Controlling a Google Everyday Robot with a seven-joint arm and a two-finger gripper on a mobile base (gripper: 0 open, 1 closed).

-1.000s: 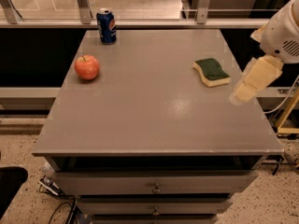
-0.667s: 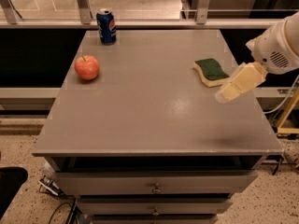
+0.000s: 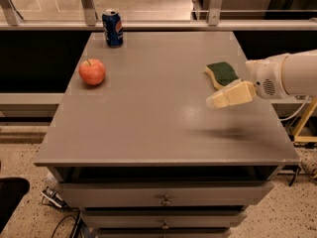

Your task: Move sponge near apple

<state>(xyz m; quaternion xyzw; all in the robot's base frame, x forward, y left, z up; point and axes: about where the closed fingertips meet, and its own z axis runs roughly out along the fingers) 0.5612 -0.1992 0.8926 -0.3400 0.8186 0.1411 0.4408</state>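
The arm [image 3: 292, 73] extends in from the right edge of the view, its thick white body lying almost level above the right side of the worktop [image 3: 148, 113]. At its end the cream-coloured tool [image 3: 220, 99] points left and slightly down, its tip hanging in the air over the worktop and not touching it. From this angle it reads as one pale block, so I cannot tell whether the tool is spread or pressed together. It holds nothing that can be seen. A soft shadow [image 3: 230, 133] lies on the grey surface below it and a little nearer the front edge.

The sponge [image 3: 222, 73] lies flat on the worktop near the right edge, green side up with the yellow foam showing along its near side. In this view it sits just behind the tool, whose back part overlaps its near right corner.

The apple [image 3: 92, 71] stands well apart from the sponge, over on the left side of the worktop, stem up. A blue can [image 3: 113, 28] stands upright near the far left corner, behind the apple.

Under the worktop's front edge are drawers [image 3: 163, 195] with small round knobs.
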